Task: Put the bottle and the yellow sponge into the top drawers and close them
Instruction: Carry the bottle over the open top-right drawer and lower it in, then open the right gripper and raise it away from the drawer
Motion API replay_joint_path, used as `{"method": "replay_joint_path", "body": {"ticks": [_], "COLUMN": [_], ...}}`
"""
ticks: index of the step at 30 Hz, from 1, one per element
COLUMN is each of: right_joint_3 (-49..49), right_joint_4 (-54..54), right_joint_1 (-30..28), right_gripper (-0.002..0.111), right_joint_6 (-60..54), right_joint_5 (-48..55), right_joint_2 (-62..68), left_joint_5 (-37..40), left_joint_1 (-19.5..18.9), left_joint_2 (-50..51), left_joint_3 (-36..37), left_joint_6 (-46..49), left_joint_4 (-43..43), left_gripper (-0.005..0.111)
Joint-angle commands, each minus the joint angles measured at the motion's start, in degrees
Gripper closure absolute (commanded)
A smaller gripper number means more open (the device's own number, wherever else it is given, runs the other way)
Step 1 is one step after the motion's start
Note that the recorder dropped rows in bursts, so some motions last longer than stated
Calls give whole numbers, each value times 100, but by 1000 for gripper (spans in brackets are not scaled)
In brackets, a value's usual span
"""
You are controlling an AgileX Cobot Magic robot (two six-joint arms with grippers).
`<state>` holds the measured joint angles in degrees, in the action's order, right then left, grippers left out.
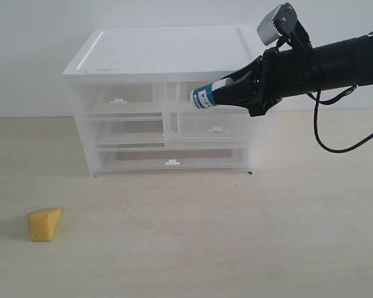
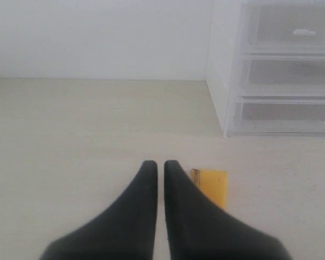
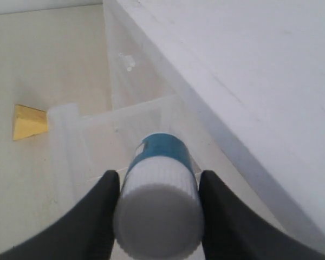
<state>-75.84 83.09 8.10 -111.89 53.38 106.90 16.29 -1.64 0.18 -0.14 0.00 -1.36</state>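
On the right gripper (image 3: 158, 187) the fingers (image 3: 95, 216) are clamped on the bottle (image 3: 161, 162), one on each side of the ribbed white screw cap, with the cap end toward the wrist and the teal label end pointing out. The exterior view shows the bottle roughly horizontal, base to the left, hanging over the top-right drawer (image 1: 219, 126), which stands pulled out toward the near side. Can't tell if the base touches the drawer. My read: small rigid plastic, light, won't crush, and the smooth wall is slippery. The ribbed cap is the best purchase, and that's where the grip is. It's round, so it likely rolls once let go on its side; the drawer walls should contain it. On the left gripper (image 2: 160, 165) the fingers are pressed together with nothing between them, pointed out over the table (image 2: 70, 135). The yellow sponge (image 2: 211, 186) lies on the table just beside the tips, near-left in the scene and well apart from the cabinet (image 1: 168, 53). It looks like soft foam, very light, wedge-shaped. It'll compress and may squirt out if pinched on the sloped faces, so take it across the two flat sides, mid-body, after the jaws open. The top-left drawer (image 1: 102, 93) is shut and its pull tab (image 1: 117, 100) is small and thin; hooking it looks fiddly.
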Motion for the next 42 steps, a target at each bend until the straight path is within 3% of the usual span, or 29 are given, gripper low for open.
{"method": "replay_joint_path", "body": {"ticks": [1, 4, 16, 20, 26, 31, 36, 42], "right_joint_3": [-28, -28, -28, -28, -28, -28, -16, 534], "right_joint_4": [105, 105, 105, 33, -986, -2649, -3631, -3221], "right_joint_1": [-21, -21, -21, -21, -21, -10, -10, 19], "right_gripper": [57, 47, 48, 49, 78, 109, 108, 108], "right_joint_6": [58, 223, 815, 1713, 3108, 4650, 5904, 6657], "right_joint_5": [-198, -601, -1062, -1278, -1835, -2322, -2541, -3683], "right_joint_2": [7, -4, -571, -776, -1046, -1406, -1757, -2342], "left_joint_5": [-5, -5, -5, -5, -5, -5, -5, -5], "left_joint_1": [-11, -11, -11, -11, -11, -11, -11, -11], "left_joint_2": [-18, -18, -18, -18, -18, -18, -18, -18], "left_joint_3": [14, 14, 14, 14, 14, 14, 14, 14], "left_joint_6": [-34, -34, -34, -34, -34, -34, -34, -34], "left_joint_4": [-14, -14, -14, -14, -14, -14, -14, -14], "left_gripper": [102, 102, 102, 102, 102, 102, 102, 102]}}
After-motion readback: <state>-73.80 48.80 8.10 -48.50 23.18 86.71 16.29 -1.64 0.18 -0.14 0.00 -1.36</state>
